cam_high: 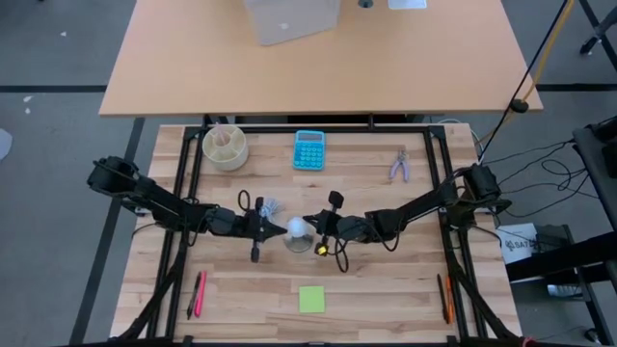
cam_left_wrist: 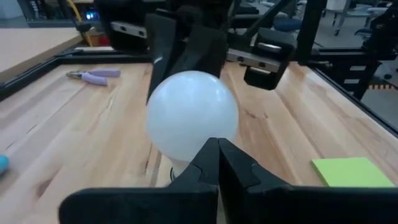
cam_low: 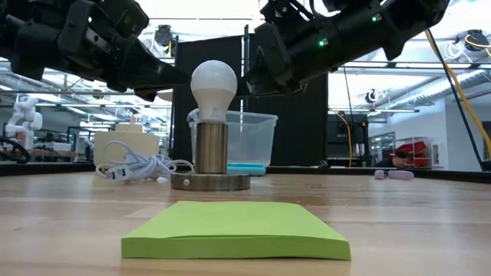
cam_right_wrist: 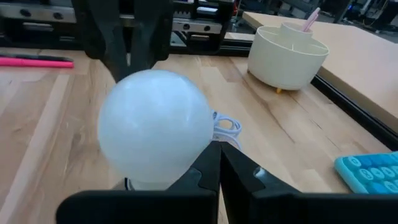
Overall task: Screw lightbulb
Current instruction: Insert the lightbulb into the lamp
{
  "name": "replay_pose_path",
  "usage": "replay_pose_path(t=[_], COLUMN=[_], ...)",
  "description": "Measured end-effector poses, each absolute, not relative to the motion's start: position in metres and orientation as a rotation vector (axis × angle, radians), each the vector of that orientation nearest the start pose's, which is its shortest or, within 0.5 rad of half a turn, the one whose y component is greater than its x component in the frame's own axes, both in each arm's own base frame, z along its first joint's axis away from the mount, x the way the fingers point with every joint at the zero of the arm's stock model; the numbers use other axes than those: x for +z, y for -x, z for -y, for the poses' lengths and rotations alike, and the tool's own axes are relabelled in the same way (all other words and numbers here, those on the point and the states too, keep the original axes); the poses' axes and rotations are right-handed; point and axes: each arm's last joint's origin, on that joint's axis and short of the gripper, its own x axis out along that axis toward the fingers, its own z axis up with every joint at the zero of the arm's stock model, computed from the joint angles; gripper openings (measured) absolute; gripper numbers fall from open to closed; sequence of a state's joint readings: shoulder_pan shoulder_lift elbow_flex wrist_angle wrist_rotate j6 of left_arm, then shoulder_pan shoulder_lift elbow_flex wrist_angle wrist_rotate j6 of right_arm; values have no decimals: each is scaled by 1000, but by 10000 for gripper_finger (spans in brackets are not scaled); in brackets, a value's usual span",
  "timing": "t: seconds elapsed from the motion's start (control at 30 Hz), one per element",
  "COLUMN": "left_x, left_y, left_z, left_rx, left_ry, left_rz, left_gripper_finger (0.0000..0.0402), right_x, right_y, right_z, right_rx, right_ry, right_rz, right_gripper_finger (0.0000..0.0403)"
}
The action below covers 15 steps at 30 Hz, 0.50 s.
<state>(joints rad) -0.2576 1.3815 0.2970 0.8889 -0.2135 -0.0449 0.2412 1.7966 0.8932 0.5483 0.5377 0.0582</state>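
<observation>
— Where's the lightbulb (cam_low: 213,86)?

— Upright in the socket (cam_low: 210,149), behind the green pad (cam_low: 236,228). Left gripper (cam_left_wrist: 217,163) and right gripper (cam_right_wrist: 219,167) flank it — fingers pressed shut, holding nothing.

— Risk?

— I'd guess a closed tip nudging it sideways could tip the socket.

A: The lightbulb (cam_low: 213,88) is frosted white, standing in a silvery grey socket (cam_low: 210,157). What colours lie around it?

B: Just beyond it, a turquoise calculator (cam_high: 309,149) with paler keys, and a cream round holder (cam_high: 225,146) with a pink stick inside. To the right of the calculator, lilac-handled pliers (cam_high: 399,168).

A: And nearer than the lightbulb?

B: A lime-green sticky pad (cam_high: 311,299), a pink pen (cam_high: 201,293) to one side, an orange one (cam_high: 447,300) to the other. The surface (cam_high: 366,280) is pale wood in plank stripes; both end effectors are black.
</observation>
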Motion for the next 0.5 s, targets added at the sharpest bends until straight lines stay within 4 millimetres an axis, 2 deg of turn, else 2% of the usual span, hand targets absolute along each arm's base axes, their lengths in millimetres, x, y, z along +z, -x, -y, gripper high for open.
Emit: replay_pose_path(t=[0.5], left_x=[150], left_y=[-225], left_z=[42], left_rx=[219], left_ry=[16], left_rz=[-239], left_gripper_finger=[0], right_x=[163], right_y=[-350], right_z=[-87], right_rx=[-180], right_ry=[133], right_rz=[-447], right_gripper_finger=[0])
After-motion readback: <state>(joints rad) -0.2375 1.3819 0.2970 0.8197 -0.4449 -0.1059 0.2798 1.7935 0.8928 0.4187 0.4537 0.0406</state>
